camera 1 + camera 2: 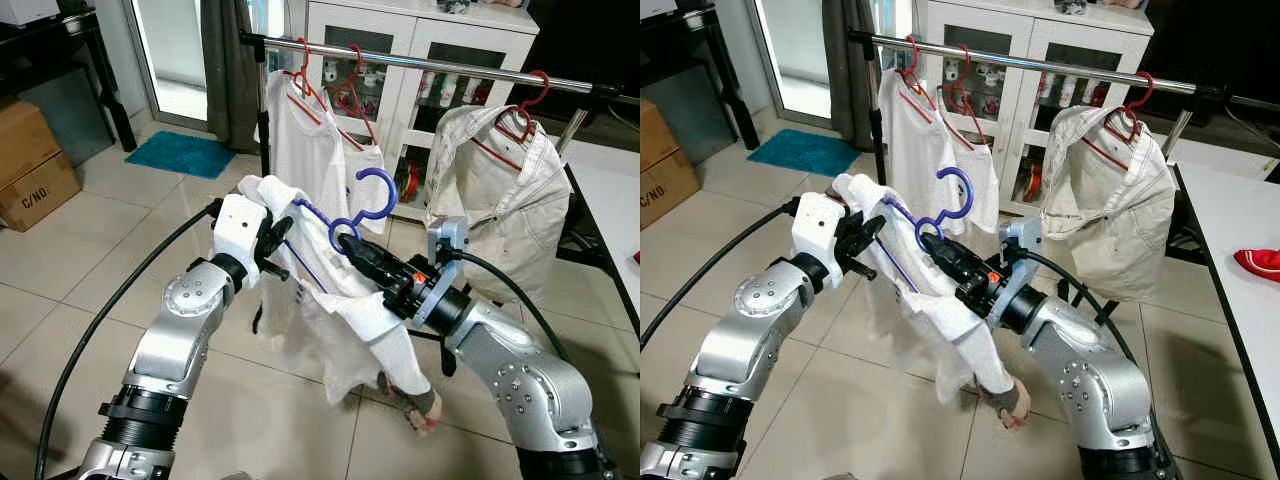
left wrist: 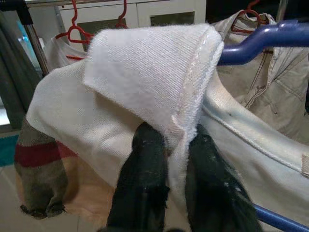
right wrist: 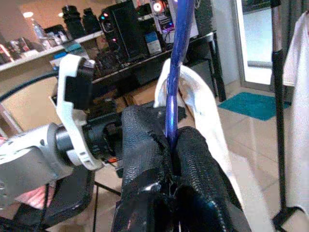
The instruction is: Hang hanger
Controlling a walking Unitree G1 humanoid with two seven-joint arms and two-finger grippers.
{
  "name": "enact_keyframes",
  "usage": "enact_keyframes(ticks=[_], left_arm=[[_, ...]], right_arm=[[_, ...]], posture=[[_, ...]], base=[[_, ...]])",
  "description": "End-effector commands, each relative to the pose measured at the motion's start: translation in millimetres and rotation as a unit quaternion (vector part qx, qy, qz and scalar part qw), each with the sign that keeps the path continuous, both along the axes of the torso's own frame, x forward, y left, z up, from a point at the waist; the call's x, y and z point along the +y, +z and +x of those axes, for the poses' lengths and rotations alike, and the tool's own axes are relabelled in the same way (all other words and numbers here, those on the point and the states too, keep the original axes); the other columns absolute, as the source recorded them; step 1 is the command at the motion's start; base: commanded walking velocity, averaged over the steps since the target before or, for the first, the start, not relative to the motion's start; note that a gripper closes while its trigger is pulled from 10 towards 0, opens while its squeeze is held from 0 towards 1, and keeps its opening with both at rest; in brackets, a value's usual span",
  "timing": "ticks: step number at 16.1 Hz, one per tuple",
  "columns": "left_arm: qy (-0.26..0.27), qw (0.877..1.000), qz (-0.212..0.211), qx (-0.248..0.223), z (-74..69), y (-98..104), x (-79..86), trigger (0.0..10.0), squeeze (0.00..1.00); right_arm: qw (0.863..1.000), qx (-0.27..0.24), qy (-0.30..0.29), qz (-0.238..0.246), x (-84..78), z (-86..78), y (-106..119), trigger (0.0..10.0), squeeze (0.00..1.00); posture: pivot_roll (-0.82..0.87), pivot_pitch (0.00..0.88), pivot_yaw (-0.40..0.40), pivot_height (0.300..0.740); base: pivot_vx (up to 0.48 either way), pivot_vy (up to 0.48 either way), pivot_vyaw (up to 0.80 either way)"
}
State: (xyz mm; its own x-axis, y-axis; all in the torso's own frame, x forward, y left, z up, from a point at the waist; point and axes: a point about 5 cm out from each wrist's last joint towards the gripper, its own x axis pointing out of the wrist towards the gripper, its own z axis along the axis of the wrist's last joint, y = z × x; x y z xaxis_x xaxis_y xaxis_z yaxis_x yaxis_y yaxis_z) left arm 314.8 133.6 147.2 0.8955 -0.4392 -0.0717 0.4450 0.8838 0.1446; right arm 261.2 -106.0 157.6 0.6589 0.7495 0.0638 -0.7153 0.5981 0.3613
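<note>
A blue hanger (image 1: pixel 362 205) carries a white garment (image 1: pixel 345 310) with striped cuffs, held up in front of me. My right gripper (image 1: pixel 348 243) is shut on the hanger's neck just below its hook; the blue rod (image 3: pixel 177 63) passes between its black fingers (image 3: pixel 145 145). My left gripper (image 1: pixel 277 238) is shut on the garment's white shoulder fold (image 2: pixel 159 82), with cloth pinched between its fingers (image 2: pixel 140 183). The chrome clothes rail (image 1: pixel 440 66) runs across behind, a little above and beyond the hook.
On the rail hang a white top on a red hanger (image 1: pixel 310 85), another white top on a second red hanger (image 1: pixel 352 95) and a beige jacket (image 1: pixel 495 200) on another red hanger. A white cabinet (image 1: pixel 400 40) stands behind. A white table edge (image 1: pixel 610 220) lies right, cardboard boxes (image 1: pixel 30 165) left.
</note>
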Motion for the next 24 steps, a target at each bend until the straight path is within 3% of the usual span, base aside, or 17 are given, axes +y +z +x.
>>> enact_keyframes(ticks=[1,6,9,14,17,20,22,24], left_arm=[[-0.002,1.000,-0.005,-0.009,2.6,4,-1.3,0.0,0.00],[-0.002,1.000,-0.020,-0.020,1.6,9,-1.2,0.0,0.00],[0.018,0.999,-0.018,-0.035,2.0,15,8.4,0.0,0.00],[0.055,0.994,0.005,-0.089,12.9,52,36.0,0.0,0.00],[0.138,0.985,0.038,-0.097,21.7,60,71.4,0.0,0.00],[0.222,0.969,0.074,-0.076,18.4,50,110.1,0.0,0.00],[0.260,0.962,0.057,-0.063,17.0,43,118.7,0.0,0.00],[0.266,0.962,0.042,-0.046,17.0,33,116.2,0.0,0.00]], right_arm=[[1.000,-0.010,-0.004,-0.006,-0.4,3.7,4,0.0,0.00],[0.997,-0.029,-0.054,-0.044,-9.7,14.9,2,0.0,0.00],[0.995,-0.029,-0.026,-0.089,-6.9,15.1,-6,0.0,0.00],[0.984,-0.046,0.041,-0.167,-13.7,4.6,-22,0.0,0.00],[0.984,-0.047,0.075,-0.154,-20.1,-5.5,-20,0.0,0.00],[0.989,-0.053,0.075,-0.112,-32.4,-10.9,-13,0.0,0.00],[0.993,-0.056,0.072,-0.079,-33.9,-12.9,-9,0.0,0.00],[0.996,-0.060,0.060,-0.031,-33.6,-11.9,-2,0.0,0.00]], posture=[[-0.11,0.000,-0.044,0.719],[-0.09,0.000,-0.066,0.719],[-0.09,0.000,-0.075,0.719],[-0.09,0.000,-0.065,0.719],[-0.09,0.000,-0.053,0.719],[-0.09,0.000,-0.050,0.719],[-0.09,0.000,-0.053,0.719],[-0.09,0.000,-0.053,0.719]], base=[[0.000,0.000,0.00],[0.000,0.000,0.00],[0.000,0.000,0.00],[0.000,0.000,0.00],[0.000,0.000,0.00],[0.000,0.000,0.00],[0.000,0.000,0.00],[0.000,0.000,0.00]])
